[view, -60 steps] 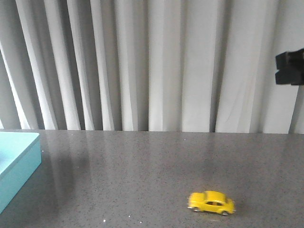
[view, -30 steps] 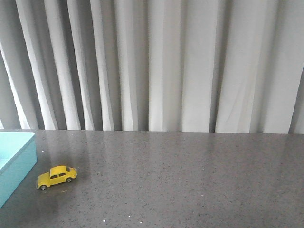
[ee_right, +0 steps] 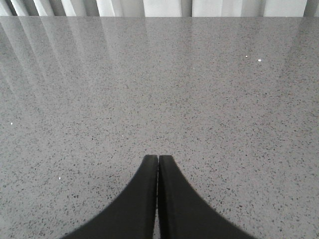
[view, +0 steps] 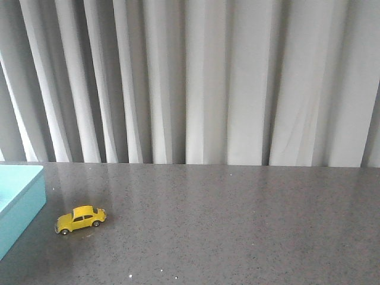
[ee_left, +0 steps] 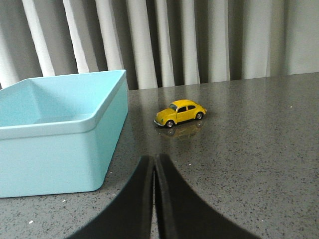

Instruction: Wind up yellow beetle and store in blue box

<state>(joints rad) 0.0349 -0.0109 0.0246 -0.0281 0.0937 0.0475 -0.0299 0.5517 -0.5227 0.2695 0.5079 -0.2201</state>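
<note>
Yellow beetle point(view: 81, 219) stands free on the table point(view: 237, 225) near its left edge, just beside the blue box point(view: 18, 205); left claw point(ee_left: 154, 169) and right claw point(ee_right: 158, 167) both closed, empty; judged next: left claw opens, picks beetle, stores it.

Lit softly and evenly from above and ahead, giving off only faint shadows across the grey speckled table point(view: 237, 219), with pale streaks of the curtain point(view: 196, 77) mirroring in its polished top. Showing sharp in two of the three views, the yellow beetle point(ee_left: 179, 114) crisp and casting a dim reflection beneath itself, the blue box point(ee_left: 55, 134) glowing pale and a little washed out along its rim. Sitting dark and nearly featureless, the left gripper point(ee_left: 155, 172) and right gripper point(ee_right: 158, 172), with a few bright specks glinting on the stone.
</note>
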